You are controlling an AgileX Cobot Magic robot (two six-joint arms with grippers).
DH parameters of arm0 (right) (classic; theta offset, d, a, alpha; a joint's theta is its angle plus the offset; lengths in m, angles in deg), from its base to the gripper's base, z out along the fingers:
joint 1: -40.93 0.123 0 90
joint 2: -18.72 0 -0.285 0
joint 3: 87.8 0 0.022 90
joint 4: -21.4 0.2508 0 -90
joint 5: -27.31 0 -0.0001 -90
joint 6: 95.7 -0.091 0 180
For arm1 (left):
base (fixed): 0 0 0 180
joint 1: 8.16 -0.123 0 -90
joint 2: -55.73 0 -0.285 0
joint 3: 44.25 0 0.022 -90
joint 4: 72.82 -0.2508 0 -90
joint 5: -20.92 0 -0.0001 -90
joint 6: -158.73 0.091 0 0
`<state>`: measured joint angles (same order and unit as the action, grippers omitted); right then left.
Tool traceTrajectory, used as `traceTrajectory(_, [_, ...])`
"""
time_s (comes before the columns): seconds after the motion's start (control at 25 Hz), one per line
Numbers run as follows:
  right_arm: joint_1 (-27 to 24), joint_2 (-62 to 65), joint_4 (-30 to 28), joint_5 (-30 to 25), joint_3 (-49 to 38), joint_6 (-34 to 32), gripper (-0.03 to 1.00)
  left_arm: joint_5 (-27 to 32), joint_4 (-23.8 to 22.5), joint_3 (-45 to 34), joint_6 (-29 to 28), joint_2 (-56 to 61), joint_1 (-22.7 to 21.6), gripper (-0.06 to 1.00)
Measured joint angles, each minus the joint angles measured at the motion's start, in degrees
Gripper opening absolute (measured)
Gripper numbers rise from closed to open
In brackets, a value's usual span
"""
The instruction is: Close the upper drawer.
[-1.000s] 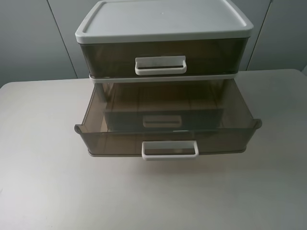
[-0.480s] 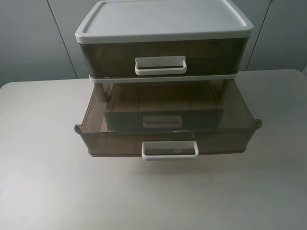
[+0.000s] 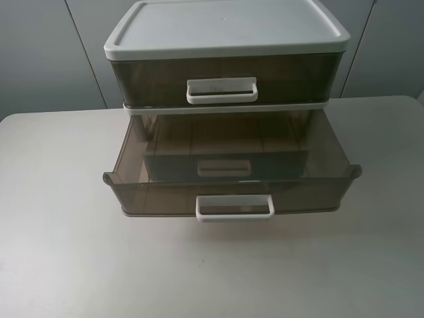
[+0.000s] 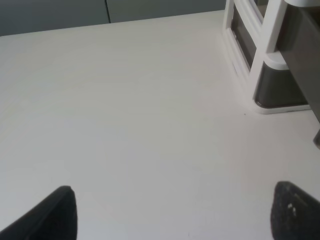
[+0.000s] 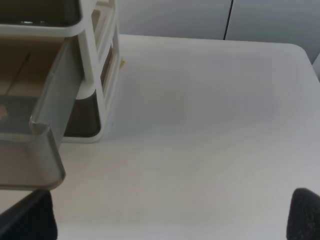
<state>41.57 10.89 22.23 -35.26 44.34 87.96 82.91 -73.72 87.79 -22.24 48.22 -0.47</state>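
Observation:
The upper drawer (image 3: 152, 79) is smoky brown with a scuffed white loop handle (image 3: 222, 91). It sits under the white lid (image 3: 225, 23) with its front flush with the unit. The matching lower drawer (image 3: 159, 195) with a cleaner white handle (image 3: 235, 207) is pulled far out toward the front and looks empty. No arm shows in the exterior view. In the left wrist view my left gripper (image 4: 175, 215) is open over bare table, left of the unit's corner (image 4: 265, 60). In the right wrist view my right gripper (image 5: 167, 220) is open, right of the pulled-out drawer's corner (image 5: 45, 150).
The unit stands at the back middle of a pale table (image 3: 66, 252). Grey wall panels (image 3: 40, 53) rise behind it. The table's right edge and rounded corner show in the right wrist view (image 5: 305, 55).

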Motion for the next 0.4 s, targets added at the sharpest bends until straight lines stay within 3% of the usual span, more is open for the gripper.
traceTrajectory(0.4, [0.00, 0.00, -1.23, 0.00, 0.00, -1.98, 0.70, 0.00, 0.00, 0.00, -0.12, 0.00, 0.00, 0.74])
